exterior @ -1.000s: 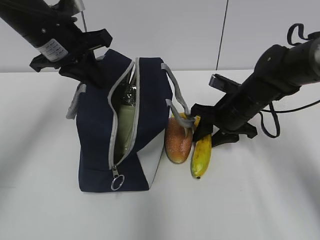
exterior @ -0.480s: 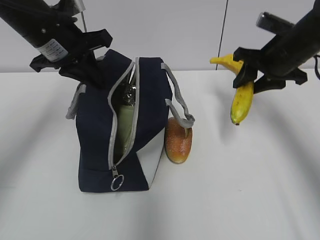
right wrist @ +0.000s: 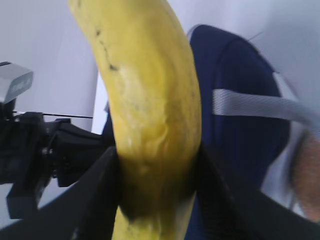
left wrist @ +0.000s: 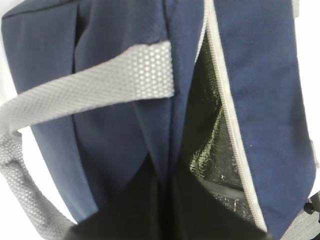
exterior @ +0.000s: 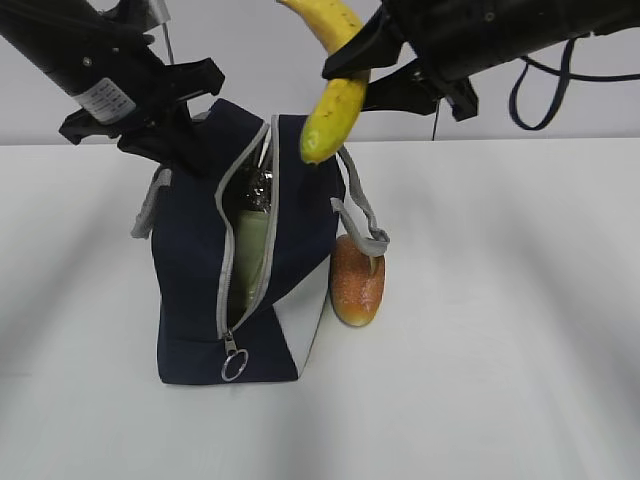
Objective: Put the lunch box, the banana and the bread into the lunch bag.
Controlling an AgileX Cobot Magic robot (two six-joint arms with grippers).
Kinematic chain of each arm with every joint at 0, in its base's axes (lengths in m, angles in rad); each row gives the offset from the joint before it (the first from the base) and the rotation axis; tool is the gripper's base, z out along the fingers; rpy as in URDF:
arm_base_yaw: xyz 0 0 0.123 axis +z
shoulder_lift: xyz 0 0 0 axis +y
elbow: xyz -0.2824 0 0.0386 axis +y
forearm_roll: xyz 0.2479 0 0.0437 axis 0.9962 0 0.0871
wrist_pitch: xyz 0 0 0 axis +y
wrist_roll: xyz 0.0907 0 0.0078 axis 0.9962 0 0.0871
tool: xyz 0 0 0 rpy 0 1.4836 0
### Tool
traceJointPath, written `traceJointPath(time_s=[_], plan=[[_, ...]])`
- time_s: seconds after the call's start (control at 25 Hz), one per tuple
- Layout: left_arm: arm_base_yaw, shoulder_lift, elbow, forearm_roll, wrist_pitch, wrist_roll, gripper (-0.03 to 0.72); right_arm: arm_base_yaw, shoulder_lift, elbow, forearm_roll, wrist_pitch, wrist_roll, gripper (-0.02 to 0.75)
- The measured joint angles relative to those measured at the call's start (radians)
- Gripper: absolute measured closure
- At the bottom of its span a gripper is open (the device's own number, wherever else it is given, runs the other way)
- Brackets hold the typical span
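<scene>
Lifted clear of the table since the earlier frames, the banana [exterior: 335, 95] had travelled from beside the bread [exterior: 357, 280] up and leftward until it hung over the lunch bag [exterior: 195, 270]. Its long axis ran steeply, lower tip pointing down and slightly left, just above the bag's right wall and a little right of the open zipper slot. The right gripper [exterior: 375, 65] pinched it across the middle, jaws pressed against both sides, as the right wrist view showed. The mouth therefore lay below and a touch left of the fruit, so the coming move probably called for a small leftward shift and descent. Inside the slot the lunch box [exterior: 252, 250] showed pale green. The left gripper [exterior: 175, 125], pressed together, held the bag's left side up. The bread rested on the table against the bag's white panel.
</scene>
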Motion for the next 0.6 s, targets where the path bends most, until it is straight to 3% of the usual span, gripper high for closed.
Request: traceJointPath(time_s=[0.24,0.6], plan=[[0.000,0.000,0.000,0.000,0.000,0.000,0.691,0.087,0.066,0.000,0.096,0.000,-0.009,0.399],[0.000,0.000,0.000,0.000,0.000,0.000,0.691,0.112,0.185,0.000,0.122,-0.024,-0.009,0.399]])
